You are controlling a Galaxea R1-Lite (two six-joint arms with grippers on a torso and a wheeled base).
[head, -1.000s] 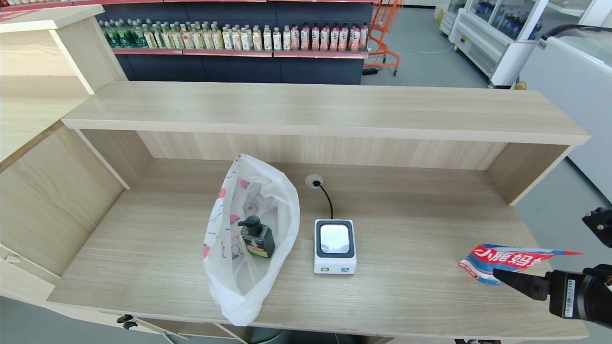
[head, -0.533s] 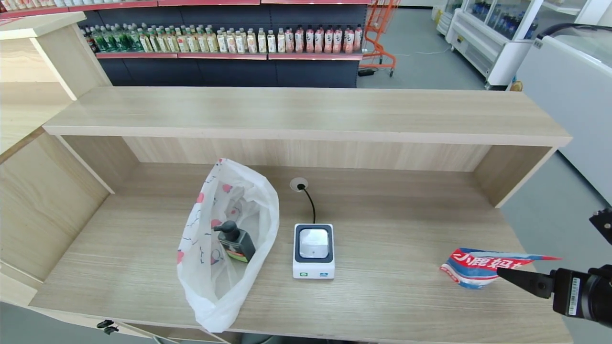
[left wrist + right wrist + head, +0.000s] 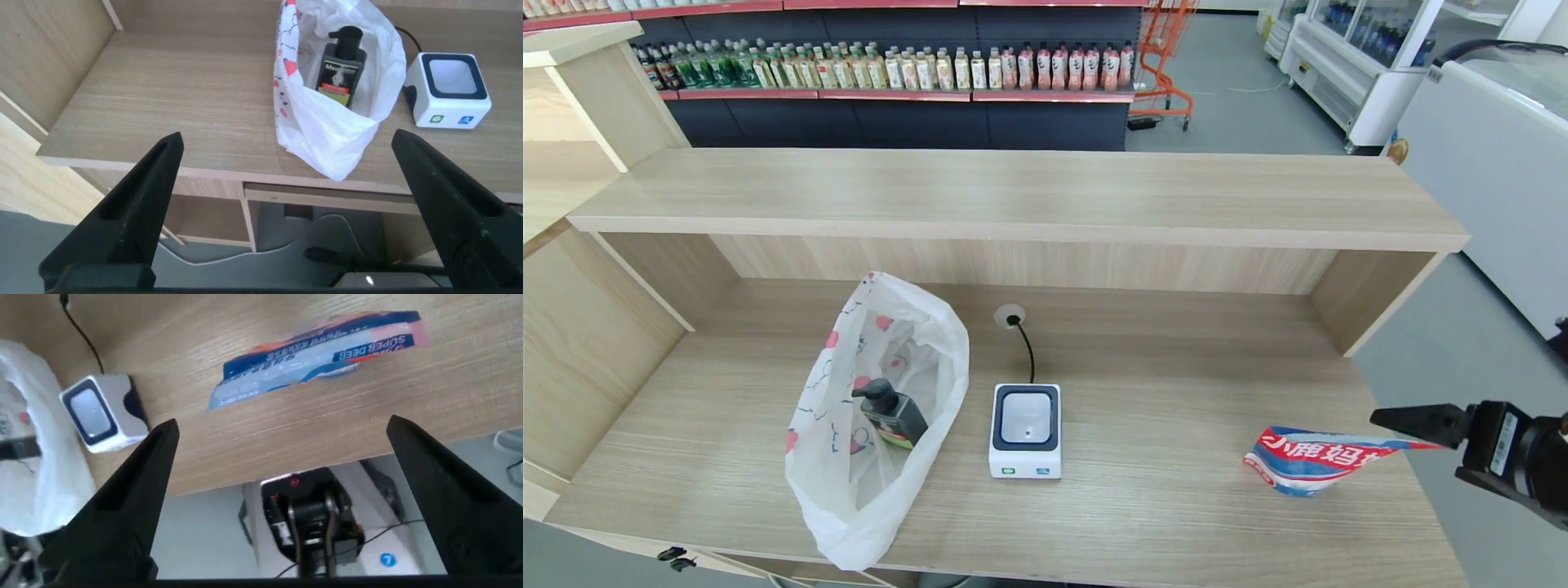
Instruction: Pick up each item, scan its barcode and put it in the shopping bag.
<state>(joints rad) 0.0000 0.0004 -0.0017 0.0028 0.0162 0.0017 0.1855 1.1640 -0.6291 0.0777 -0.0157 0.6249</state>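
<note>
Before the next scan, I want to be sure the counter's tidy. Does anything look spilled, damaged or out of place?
Nothing looks spilled or damaged. The shopping bag stands open, its near end at the front edge of the counter, the pump bottle upright inside. The pouch lies near the right end.

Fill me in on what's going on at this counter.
A two-armed robot is working a checkout. A dark pump bottle already sits inside the white shopping bag, beside the scanner on the wooden counter. A blue, red and white pouch lies at the counter's right end, not yet bagged. The right tool is open and close to that pouch without gripping it. The left tool is open and empty, off the counter's near edge, facing the bag.
</note>
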